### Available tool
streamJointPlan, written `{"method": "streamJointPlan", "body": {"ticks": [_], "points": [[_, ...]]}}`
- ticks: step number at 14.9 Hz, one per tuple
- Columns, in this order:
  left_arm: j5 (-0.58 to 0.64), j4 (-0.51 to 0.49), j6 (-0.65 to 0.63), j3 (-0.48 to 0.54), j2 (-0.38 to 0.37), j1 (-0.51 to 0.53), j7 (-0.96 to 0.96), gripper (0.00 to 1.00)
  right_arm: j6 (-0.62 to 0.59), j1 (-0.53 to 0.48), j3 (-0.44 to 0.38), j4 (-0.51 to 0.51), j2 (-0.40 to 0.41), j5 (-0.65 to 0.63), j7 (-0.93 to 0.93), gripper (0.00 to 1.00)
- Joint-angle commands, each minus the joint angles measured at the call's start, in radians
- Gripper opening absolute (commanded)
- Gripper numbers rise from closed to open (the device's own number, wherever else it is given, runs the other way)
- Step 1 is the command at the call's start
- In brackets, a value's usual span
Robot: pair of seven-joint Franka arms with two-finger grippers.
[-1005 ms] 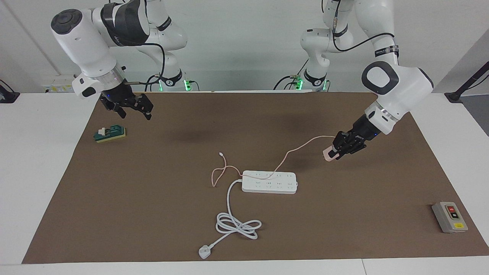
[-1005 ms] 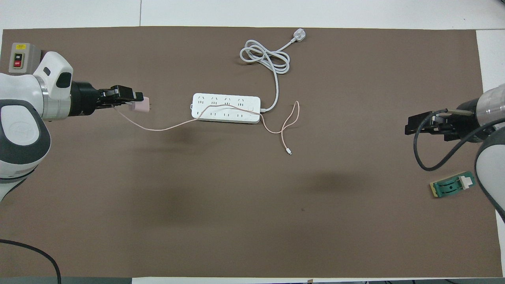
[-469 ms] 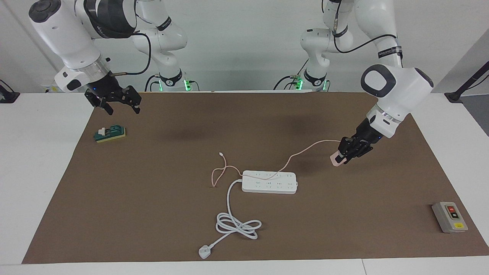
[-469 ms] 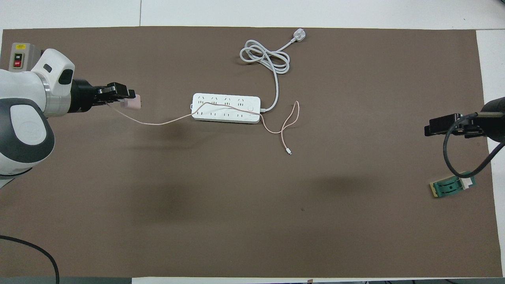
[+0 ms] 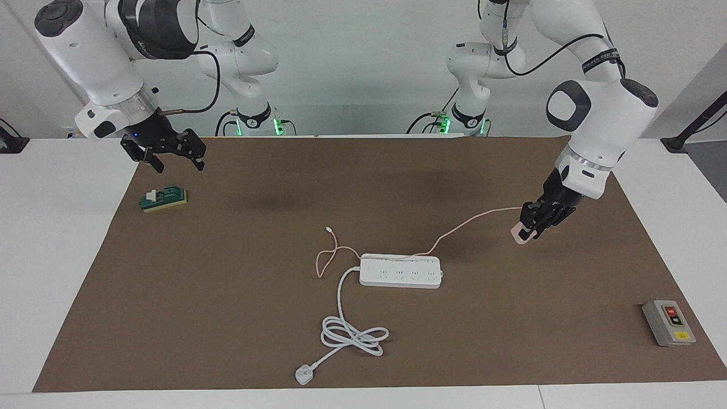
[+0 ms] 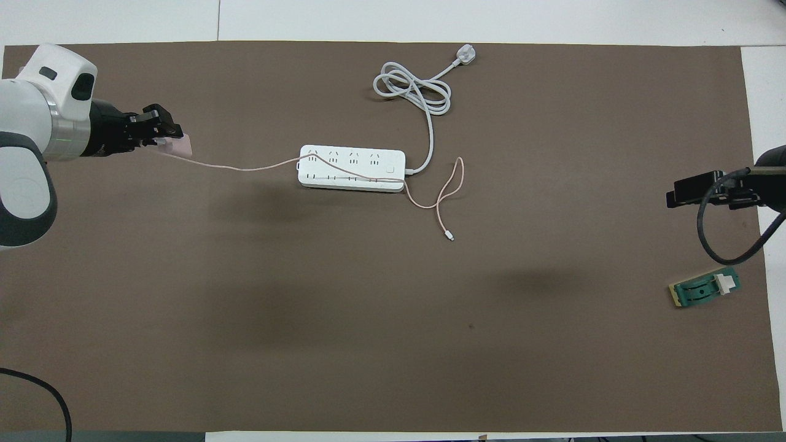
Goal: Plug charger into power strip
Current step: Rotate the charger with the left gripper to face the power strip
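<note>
The white power strip (image 5: 400,271) (image 6: 352,168) lies flat mid-mat, sockets up. My left gripper (image 5: 525,232) (image 6: 175,140) is shut on the pale pink charger (image 5: 519,234) (image 6: 182,145) and holds it in the air over the mat, toward the left arm's end of the strip. The thin pink cable (image 5: 466,222) (image 6: 245,166) runs from the charger, drapes over the strip and loops on the mat beside it. My right gripper (image 5: 170,158) (image 6: 691,191) is open and empty, up over the mat's right-arm end, above the green block.
A small green block (image 5: 163,199) (image 6: 704,289) lies at the right arm's end. A grey button box (image 5: 668,322) sits near the mat's corner at the left arm's end. The strip's thick white cord (image 5: 352,332) (image 6: 412,91) coils to a three-pin plug (image 5: 304,375) (image 6: 465,56).
The left gripper has carried the charger away from the strip toward the left arm's end, pulling the cable tauter. The right gripper has drawn back toward its own end and risen.
</note>
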Motion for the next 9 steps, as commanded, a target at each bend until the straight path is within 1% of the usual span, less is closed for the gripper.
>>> {"method": "streamJointPlan", "body": {"ticks": [1, 2, 5, 7, 8, 9], "points": [[0.085, 0.021, -0.028, 0.009, 0.009, -0.001, -0.098, 0.0, -0.069, -0.017, 0.009, 0.038, 0.017, -0.014, 0.008, 1.0], [0.104, 0.016, -0.028, 0.008, 0.009, -0.001, -0.168, 0.0, -0.091, -0.017, 0.008, 0.038, 0.016, -0.014, 0.015, 1.0], [0.112, 0.017, -0.06, 0.009, 0.003, -0.001, -0.19, 0.0, -0.083, -0.018, 0.015, 0.039, 0.017, -0.014, 0.015, 1.0], [0.11, 0.022, -0.077, 0.012, -0.004, -0.001, -0.198, 0.0, -0.08, -0.046, 0.027, 0.036, 0.016, -0.017, 0.007, 1.0], [0.11, 0.025, -0.089, 0.014, -0.004, -0.001, -0.219, 0.0, -0.079, -0.05, 0.031, 0.032, 0.014, -0.02, 0.007, 1.0], [0.109, 0.025, -0.102, 0.015, -0.006, 0.0, -0.286, 0.0, -0.079, -0.057, 0.029, 0.033, 0.014, -0.027, 0.004, 1.0]]}}
